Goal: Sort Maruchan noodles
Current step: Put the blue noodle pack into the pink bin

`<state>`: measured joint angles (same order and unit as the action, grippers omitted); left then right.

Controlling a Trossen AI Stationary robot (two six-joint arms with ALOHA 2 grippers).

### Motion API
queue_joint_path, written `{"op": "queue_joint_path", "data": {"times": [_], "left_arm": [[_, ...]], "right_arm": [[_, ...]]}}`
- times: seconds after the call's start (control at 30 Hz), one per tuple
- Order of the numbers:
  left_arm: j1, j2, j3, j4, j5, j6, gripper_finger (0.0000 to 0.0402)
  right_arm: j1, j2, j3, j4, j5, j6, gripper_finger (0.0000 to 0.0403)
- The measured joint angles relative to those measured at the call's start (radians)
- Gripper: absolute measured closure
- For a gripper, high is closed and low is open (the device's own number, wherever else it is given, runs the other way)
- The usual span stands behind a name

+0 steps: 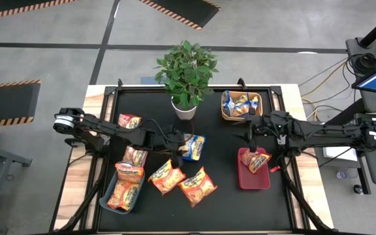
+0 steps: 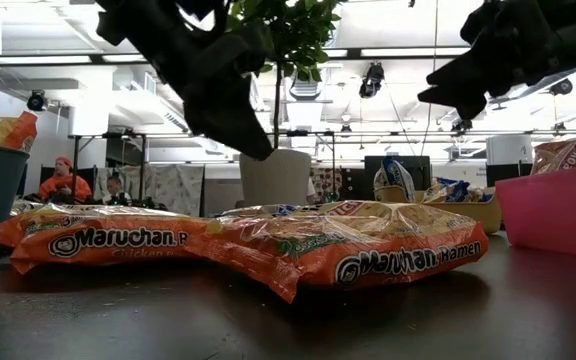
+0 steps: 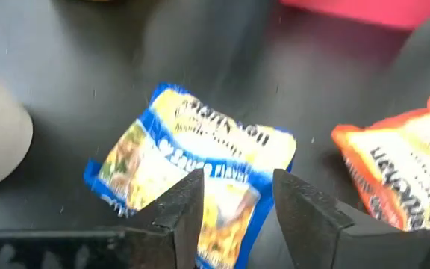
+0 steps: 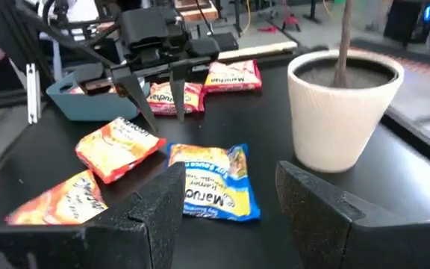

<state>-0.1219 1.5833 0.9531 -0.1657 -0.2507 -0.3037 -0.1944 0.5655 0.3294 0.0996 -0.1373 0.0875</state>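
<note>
A blue-and-yellow Maruchan packet (image 1: 193, 147) lies flat on the black table near the middle. It also shows in the left wrist view (image 3: 192, 164) and the right wrist view (image 4: 215, 183). My left gripper (image 1: 177, 155) hovers just above its near-left end, open, fingers pointing down (image 3: 234, 202). Two orange packets (image 1: 166, 176) (image 1: 198, 186) lie flat in front of it. Red-pink packets (image 1: 130, 121) (image 1: 136, 155) lie to the left. My right gripper (image 1: 250, 134) is open and empty (image 4: 230, 202) above the far end of the red bin (image 1: 243, 181).
The red bin holds a packet (image 1: 254, 160). A grey-blue bin (image 1: 111, 201) at the front left holds orange packets. A tan bin (image 1: 226, 112) at the back holds blue packets. A potted plant (image 1: 185, 109) stands at the back middle. People sit in the room beyond the table (image 2: 65, 180).
</note>
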Motion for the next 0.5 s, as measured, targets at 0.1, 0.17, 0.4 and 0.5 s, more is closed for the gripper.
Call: {"op": "queue_joint_path", "data": {"times": [0.1,0.17,0.4,0.5], "left_arm": [[0.0,0.0,-0.006,-0.021,0.0,0.007,0.0254],[0.0,0.0,-0.016,-0.023,0.0,0.025,0.0256],[-0.002,0.0,-0.037,-0.041,0.009,0.127,0.0276],[-0.002,-0.001,-0.039,-0.045,0.019,0.193,0.0286]], "right_arm": [[0.0,0.0,0.0,-0.02,0.0,0.079,0.0204],[0.0,0.0,0.0,-0.041,0.001,0.139,0.0204],[0.045,0.032,-0.001,-0.065,0.003,0.344,0.0204],[0.11,0.076,-0.002,-0.054,0.047,0.397,0.0205]]}}
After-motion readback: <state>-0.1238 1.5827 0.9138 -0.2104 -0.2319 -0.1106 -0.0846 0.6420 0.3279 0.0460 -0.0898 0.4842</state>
